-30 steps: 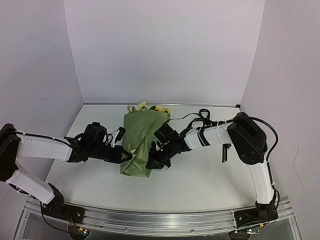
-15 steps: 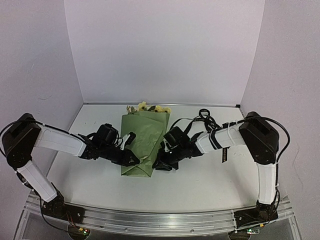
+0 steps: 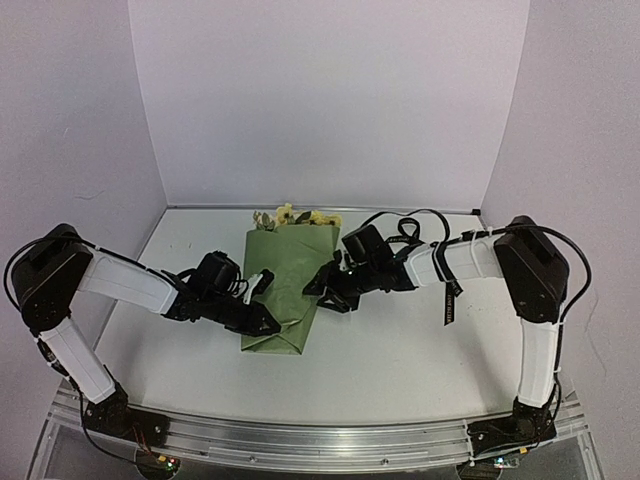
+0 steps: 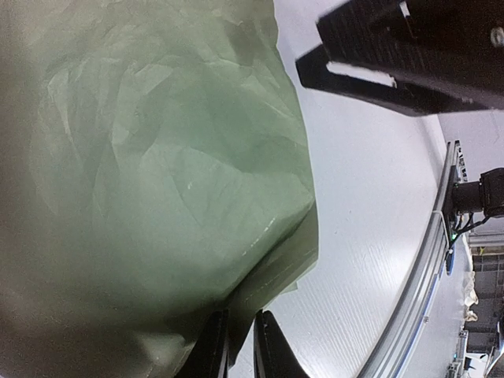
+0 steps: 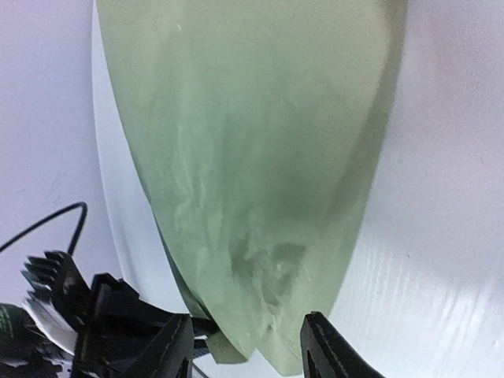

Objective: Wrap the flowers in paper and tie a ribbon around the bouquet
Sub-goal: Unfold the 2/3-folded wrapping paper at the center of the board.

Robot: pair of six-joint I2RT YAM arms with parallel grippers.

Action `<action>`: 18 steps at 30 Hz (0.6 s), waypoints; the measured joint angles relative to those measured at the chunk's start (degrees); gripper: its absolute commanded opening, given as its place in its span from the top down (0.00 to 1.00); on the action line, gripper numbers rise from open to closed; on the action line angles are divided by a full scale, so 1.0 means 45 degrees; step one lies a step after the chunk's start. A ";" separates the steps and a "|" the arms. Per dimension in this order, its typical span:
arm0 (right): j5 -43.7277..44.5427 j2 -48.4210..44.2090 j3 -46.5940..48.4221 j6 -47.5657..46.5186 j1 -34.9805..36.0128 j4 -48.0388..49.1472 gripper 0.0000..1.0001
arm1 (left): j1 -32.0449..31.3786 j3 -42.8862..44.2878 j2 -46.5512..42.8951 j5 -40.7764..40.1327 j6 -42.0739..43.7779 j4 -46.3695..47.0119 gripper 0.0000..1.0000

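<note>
- While two arms reach in from either side, the overhead camera shows the bouquet lying on the white table. Its olive-green paper is already folded into a cone, and the pale yellow flowers peek from the wide far end. The left gripper sits at the cone's near left edge. The right gripper is at its right edge, about midway along. No ribbon is seen around the paper, and none can be picked out with certainty among the black cables by the right arm.
- From the left wrist, crumpled paper fills most of the frame. The left gripper's fingertips stand a narrow slit apart, right at a lower fold of the sheet. Whether they pinch any of it cannot be told.
- From the right wrist, the right gripper's jaws stand wide and hold nothing. The paper's tapered edge lies between and beyond them on the table.
- Judged from these views, the wrapping looks done or nearly so, perhaps with a last tuck to settle. Finding the ribbon and tying it round the cone remains wholly ahead.
</note>
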 measured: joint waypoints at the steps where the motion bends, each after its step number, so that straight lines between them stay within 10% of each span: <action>1: 0.0003 0.0182 0.0262 0.0117 -0.0051 0.0129 0.52 | 0.0000 0.0000 0.0004 0.0002 0.0000 0.0006 0.87; 18: 0.0273 0.1509 0.0596 0.1064 -0.0163 0.0787 0.55 | 0.0000 0.0000 0.0013 0.0092 0.0000 0.0093 0.88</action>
